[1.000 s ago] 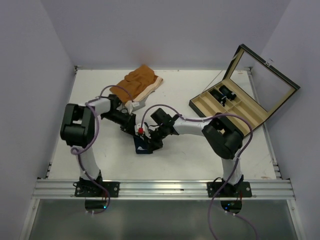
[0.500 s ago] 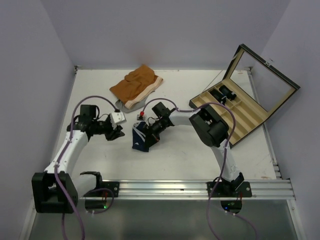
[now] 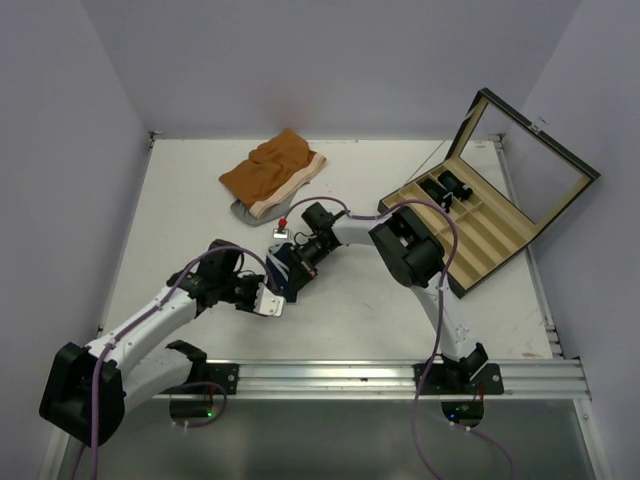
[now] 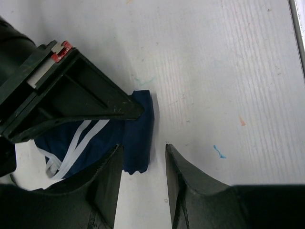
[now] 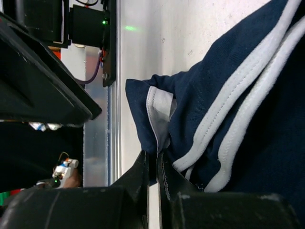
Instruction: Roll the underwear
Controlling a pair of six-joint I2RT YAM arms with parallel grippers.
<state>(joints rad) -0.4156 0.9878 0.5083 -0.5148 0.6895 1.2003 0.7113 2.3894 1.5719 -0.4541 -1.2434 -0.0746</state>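
While the right gripper (image 5: 152, 160) pinches it, the underwear (image 3: 282, 276) lies lengthwise near-to-far.

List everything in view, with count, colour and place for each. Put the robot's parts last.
underwear: one, navy blue with white trim, bunched at mid table between the two hands
shorts: one, orange-brown with a cream waistband, far part of the table, left of centre
grey garment: one, grey, sticking out from under the near edge of the shorts
case: one, black with beige compartments, lid open, right side of the table
black items: too small to count, in the far compartments of the case
table: one, white
rail: one, silver, along the near edge
left hand: one, black, fingers apart at the underwear's near corner
right hand: one, black, pinching a fold of the underwear
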